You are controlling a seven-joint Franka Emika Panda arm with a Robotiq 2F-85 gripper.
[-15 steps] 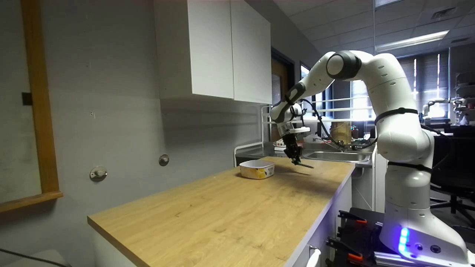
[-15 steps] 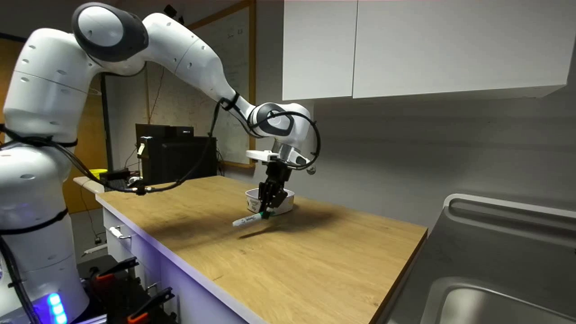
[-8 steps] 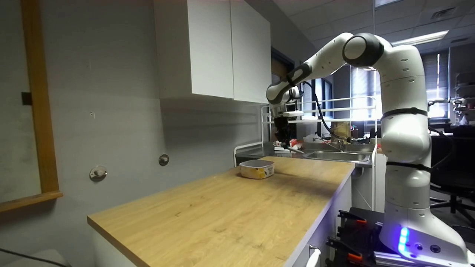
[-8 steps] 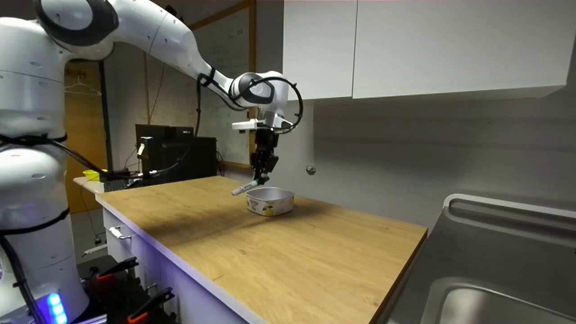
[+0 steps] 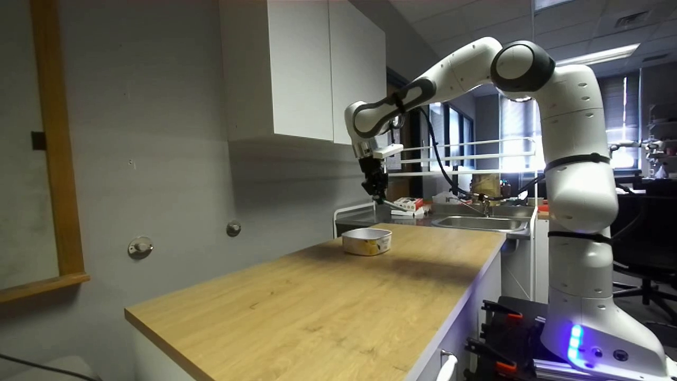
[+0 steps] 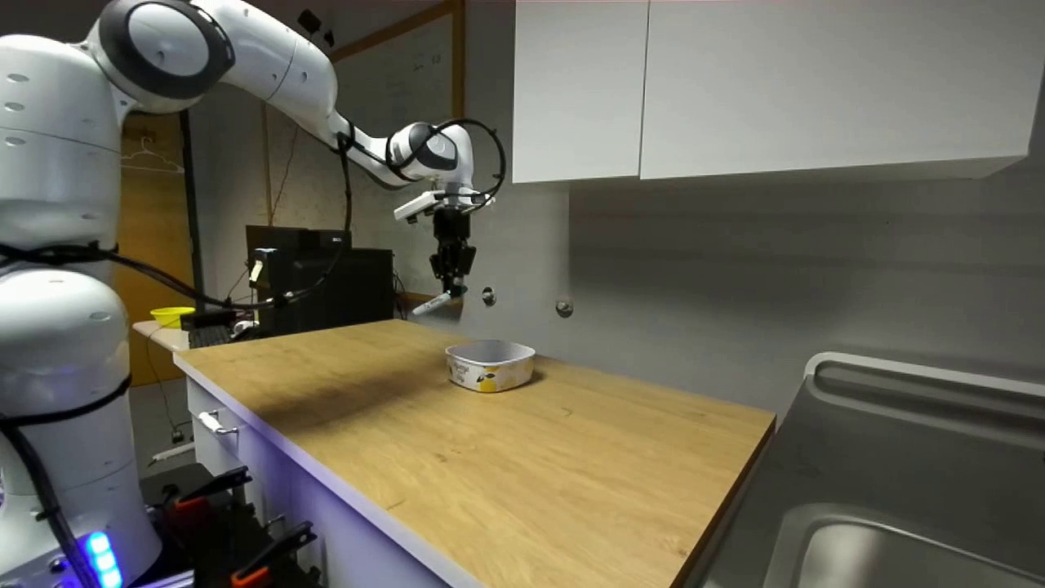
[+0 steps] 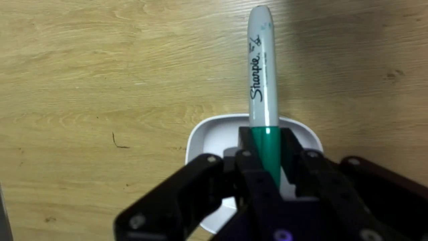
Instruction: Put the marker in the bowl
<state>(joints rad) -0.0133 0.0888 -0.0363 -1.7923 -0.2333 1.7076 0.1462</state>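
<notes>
- Marker [image 7: 263, 90]: upper centre of your wrist view, its green end clamped in your gripper [image 7: 266, 136].
- Bowl [image 6: 467, 375]: on the counter [image 6: 571, 474], near the middle of an exterior view, below and right of your marker.

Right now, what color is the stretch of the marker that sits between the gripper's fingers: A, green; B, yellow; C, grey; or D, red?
A, since the wrist view shows the gripper shut on the marker where it is green, with the grey part that reads "Sharpie" sticking out past the fingertips.
</notes>
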